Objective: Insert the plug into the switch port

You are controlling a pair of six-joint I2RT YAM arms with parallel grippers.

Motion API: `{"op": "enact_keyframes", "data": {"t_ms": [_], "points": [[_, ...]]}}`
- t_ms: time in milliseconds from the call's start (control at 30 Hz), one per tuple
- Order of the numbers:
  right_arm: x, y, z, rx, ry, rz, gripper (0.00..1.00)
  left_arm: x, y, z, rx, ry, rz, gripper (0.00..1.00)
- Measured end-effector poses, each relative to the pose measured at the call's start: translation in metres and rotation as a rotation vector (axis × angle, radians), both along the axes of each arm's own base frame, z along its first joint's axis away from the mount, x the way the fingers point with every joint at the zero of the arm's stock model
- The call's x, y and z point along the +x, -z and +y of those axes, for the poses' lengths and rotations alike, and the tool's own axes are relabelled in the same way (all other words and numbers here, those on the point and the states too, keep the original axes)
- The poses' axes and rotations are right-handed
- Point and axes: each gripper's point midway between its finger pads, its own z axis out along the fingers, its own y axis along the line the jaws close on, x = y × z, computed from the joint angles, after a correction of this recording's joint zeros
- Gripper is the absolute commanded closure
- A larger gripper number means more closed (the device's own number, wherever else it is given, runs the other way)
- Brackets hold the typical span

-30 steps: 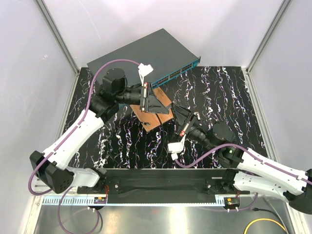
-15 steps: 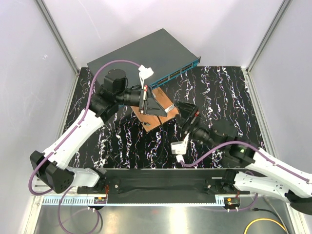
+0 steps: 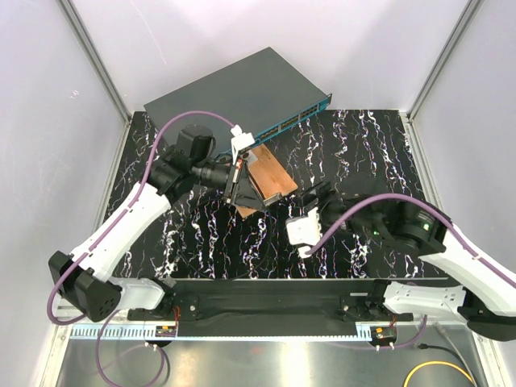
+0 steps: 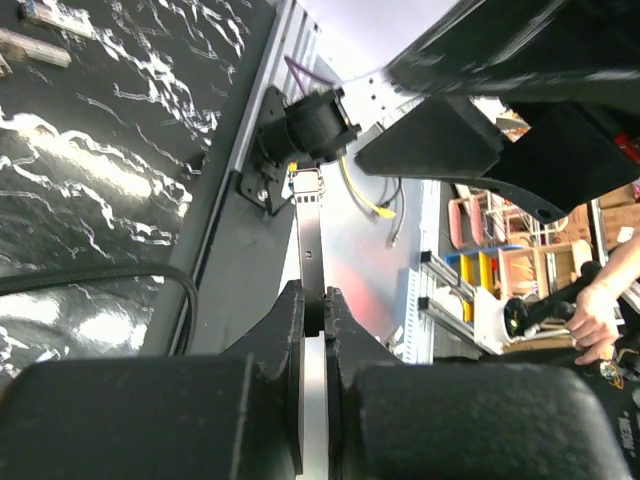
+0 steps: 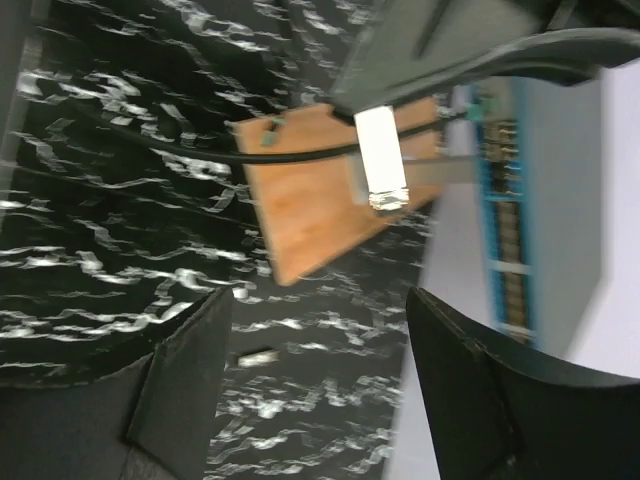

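The left fingers (image 4: 290, 340) are clamped on the plug (image 5: 381, 165), above the copper board (image 5: 300, 200) mid-tabletop (image 3: 363, 153). The right fingers (image 5: 180, 370) stand apart, empty. The switch (image 3: 234, 93) sits at the far-left corner. The plug should be squared to its teal port face (image 3: 294, 118) before pushing.

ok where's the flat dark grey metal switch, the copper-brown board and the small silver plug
flat dark grey metal switch (image 3: 234, 89): top view, lid
copper-brown board (image 3: 272, 172): top view, bare face
small silver plug (image 5: 380, 165): right wrist view, body
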Motion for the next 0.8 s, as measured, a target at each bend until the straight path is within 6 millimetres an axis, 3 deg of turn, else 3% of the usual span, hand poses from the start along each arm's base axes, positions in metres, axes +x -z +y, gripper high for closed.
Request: {"op": "enact_keyframes", "data": {"t_ms": [133, 233, 400, 800], "points": [[-0.013, 0.027, 0.003, -0.031, -0.021, 0.123, 0.32, -0.011, 0.006, 0.001, -0.001, 0.032, 0.023, 1.00], [-0.021, 0.035, 0.005, -0.024, -0.037, 0.169, 0.36, -0.022, 0.006, -0.002, -0.010, 0.077, 0.034, 1.00], [-0.023, 0.028, 0.018, 0.046, -0.047, 0.202, 0.42, -0.034, 0.004, -0.003, -0.026, 0.130, 0.052, 1.00], [-0.022, 0.027, 0.032, 0.097, -0.040, 0.252, 0.43, -0.049, 0.013, 0.000, -0.038, 0.175, 0.099, 1.00]]}}
